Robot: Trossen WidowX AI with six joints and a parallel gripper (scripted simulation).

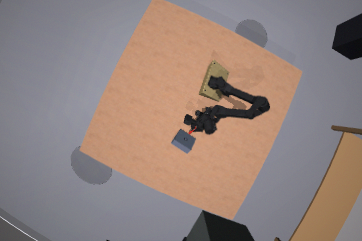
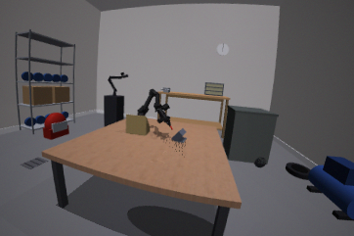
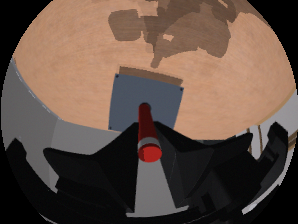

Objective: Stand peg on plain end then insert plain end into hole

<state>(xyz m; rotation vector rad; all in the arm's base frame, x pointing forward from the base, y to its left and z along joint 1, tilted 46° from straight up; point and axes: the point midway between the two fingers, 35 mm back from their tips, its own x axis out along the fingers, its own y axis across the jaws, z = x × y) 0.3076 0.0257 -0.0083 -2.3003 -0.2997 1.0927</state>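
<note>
The red peg [image 1: 192, 131] [image 2: 171, 127] [image 3: 146, 125] is clamped in my gripper [image 1: 195, 128] [image 2: 169, 124] [image 3: 148, 128], which is shut on it. In the wrist view its light band and red banded end are nearest the camera, and its plain end points away toward the panel. The blue-grey sloped panel [image 1: 179, 136] [image 2: 179, 134] [image 3: 167, 95] stands on the table. Its hole [image 1: 185, 139] shows in the top view, with the peg beside it, off the face. In the wrist view the peg's far end overlaps the hole area, so the remaining gap is hard to judge.
The arm's tan base block [image 1: 209, 89] [image 2: 137, 124] stands on the wooden table [image 1: 135, 69] [image 2: 132, 161], away from the panel. The arm's shadow falls on the table beyond the panel in the wrist view. A large grey bin [image 2: 251, 133] stands beyond the table.
</note>
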